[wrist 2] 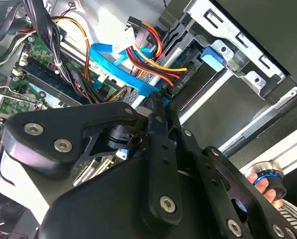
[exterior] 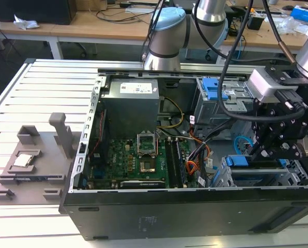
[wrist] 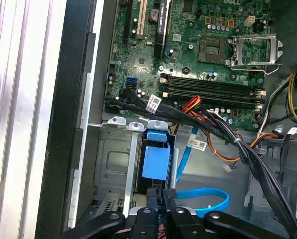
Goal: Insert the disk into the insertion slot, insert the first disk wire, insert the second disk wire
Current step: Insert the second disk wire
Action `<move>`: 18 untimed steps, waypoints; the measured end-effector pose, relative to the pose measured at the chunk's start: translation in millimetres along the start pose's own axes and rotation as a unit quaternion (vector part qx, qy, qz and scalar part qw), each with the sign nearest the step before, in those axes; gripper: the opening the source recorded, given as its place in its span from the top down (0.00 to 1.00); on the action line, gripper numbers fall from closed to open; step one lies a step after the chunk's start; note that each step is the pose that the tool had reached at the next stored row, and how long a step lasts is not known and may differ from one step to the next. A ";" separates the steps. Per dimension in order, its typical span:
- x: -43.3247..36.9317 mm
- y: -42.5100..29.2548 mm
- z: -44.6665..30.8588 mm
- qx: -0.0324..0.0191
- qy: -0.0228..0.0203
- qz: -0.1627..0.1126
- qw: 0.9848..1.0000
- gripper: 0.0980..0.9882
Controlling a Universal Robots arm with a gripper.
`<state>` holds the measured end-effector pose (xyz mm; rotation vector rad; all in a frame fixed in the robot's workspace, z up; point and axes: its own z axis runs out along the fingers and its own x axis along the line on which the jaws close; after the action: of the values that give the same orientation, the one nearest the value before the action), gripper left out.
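The disk sits inside the insertion slot (wrist: 116, 159), a silver cage at the case's front corner (exterior: 278, 178). The disk's bright blue carrier end (wrist: 155, 162) (exterior: 240, 161) (wrist 2: 214, 55) and dark body show. My gripper (wrist: 163, 191) (exterior: 260, 152) (wrist 2: 159, 99) hangs right at that end, fingers close together. A blue flat cable (wrist: 203, 196) (wrist 2: 118, 59) loops up to the fingertips and its end seems pinched between them. A bundle with the red first disk wire ends in a dark plug (wrist 2: 182, 79) by the disk; I cannot tell whether it is seated.
The motherboard (wrist: 208, 59) and a thick black cable bundle (wrist: 228, 134) lie beside the cage. A second grey cage with a blue latch (exterior: 213, 88) stands behind. The black case wall (exterior: 195, 212) runs along the front, and a grey fixture (exterior: 30, 160) lies at the exterior view's left.
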<state>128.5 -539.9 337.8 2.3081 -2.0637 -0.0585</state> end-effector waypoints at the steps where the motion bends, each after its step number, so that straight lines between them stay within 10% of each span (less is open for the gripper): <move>1: 0.1 -0.2 0.2 0.000 0.000 0.000 1.000 0.93; 14: 0.2 -0.7 -0.1 0.000 0.000 0.001 1.000 0.85; 18: -3.0 0.1 -20.0 0.000 0.000 0.001 1.000 0.85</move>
<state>129.2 -536.8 357.8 2.3068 -2.0651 -0.0586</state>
